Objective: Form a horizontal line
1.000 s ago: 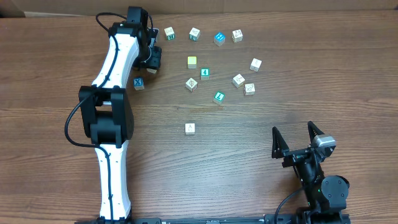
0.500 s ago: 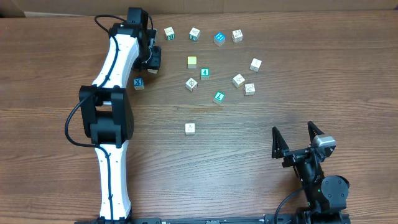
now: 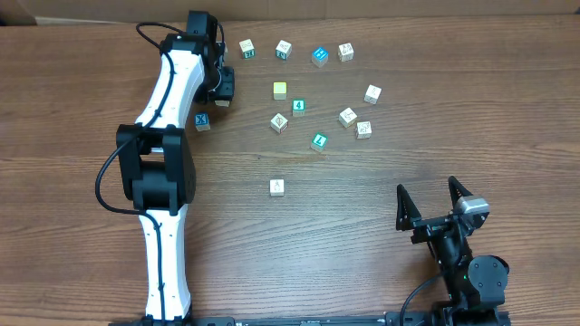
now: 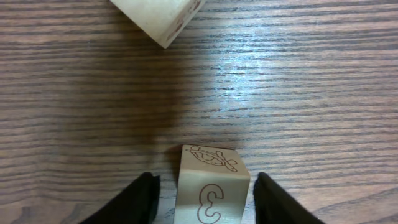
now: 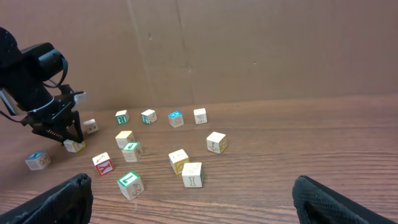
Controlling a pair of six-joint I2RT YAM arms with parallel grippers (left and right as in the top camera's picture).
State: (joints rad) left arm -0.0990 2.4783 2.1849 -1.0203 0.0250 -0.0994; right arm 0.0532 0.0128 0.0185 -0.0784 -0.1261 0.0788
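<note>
Brown wood-grain worktop (image 3: 381,272) under everything, cardboard wall (image 5: 249,43) at the back. Left fingers (image 4: 140,199) spread, straddling a numbered whitish cube (image 4: 211,186), thin gaps on both sides, nearer one finger than the other; just let go, still opening. Just ahead of the fingertips, a second whitish cube (image 4: 158,15), turned across the grain. No horizontal line formed so far: pale yellow cube (image 3: 280,90) and other whitish cubes (image 3: 348,116) scattered well off to the right of these fingers, one lone cube (image 3: 276,186) apart, nearer the robot's base. Right fingers (image 3: 401,204) wide apart, holding nothing, well away from every cube. Likely trouble: opening off-centre and twisting or nudging the cube; dragging it into the blue X cube (image 3: 202,119) just beside the arm; nudging the neighbour ahead. Far worktop edge near the left fingers, so little room that way; broad bare wood between the scatter and the right fingers for laying a row.
</note>
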